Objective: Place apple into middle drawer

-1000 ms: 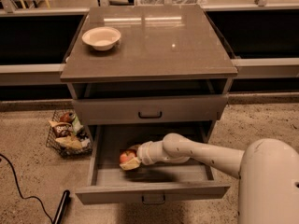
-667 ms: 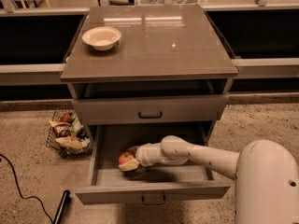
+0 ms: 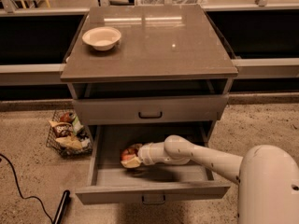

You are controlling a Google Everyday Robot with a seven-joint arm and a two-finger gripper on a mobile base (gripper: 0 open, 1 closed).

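Barely moved since a second ago, the gripper (image 3: 132, 159) lets go of the apple (image 3: 127, 152) low inside the middle drawer (image 3: 187, 190), left of its centre, placing almost done; next comes withdrawal

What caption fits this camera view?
The gripper lets go of the apple inside the open middle drawer; bowl on the cabinet top.

A cream bowl (image 3: 102, 37) stands near the table's (image 3: 159, 55) back left corner. Under the front edge is a shut drawer (image 3: 187, 110). Left of the table, a wire basket (image 3: 52, 139) of packets sits on the floor (image 3: 261, 125), with a black cable (image 3: 21, 185) nearer the camera. The gripper (image 3: 132, 158) is below the front edge, left of centre.
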